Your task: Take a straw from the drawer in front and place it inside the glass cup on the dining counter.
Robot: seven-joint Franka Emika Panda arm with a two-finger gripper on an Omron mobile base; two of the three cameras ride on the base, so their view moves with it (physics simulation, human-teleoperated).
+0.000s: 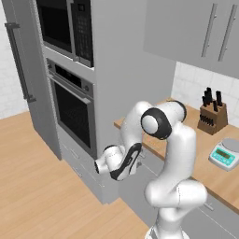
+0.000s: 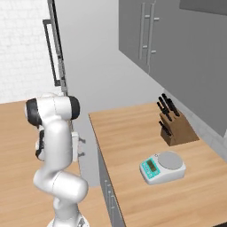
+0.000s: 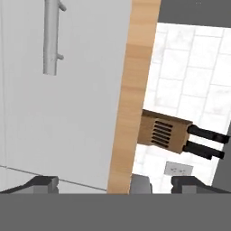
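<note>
My gripper (image 1: 140,158) hangs low beside the front edge of the narrow wood counter (image 1: 200,168) and points in toward the cabinet under it. In the hand view its two dark fingertips (image 3: 43,182) stand far apart at the bottom with nothing between them, so the gripper (image 3: 116,184) is open. Just ahead of it is the drawer's flat light-grey front (image 3: 67,113), shut, with its slim bar handle (image 3: 51,36) seen rolled on its side. The straw is hidden. The glass cup and the dining counter are out of view.
A knife block (image 1: 212,116) (image 2: 177,128) and a teal-faced kitchen scale (image 1: 225,155) (image 2: 163,167) stand on the wood counter. A built-in oven (image 1: 72,109) with a microwave (image 1: 65,28) above it fills the tall unit to the left. Grey wall cabinets (image 2: 146,35) hang overhead.
</note>
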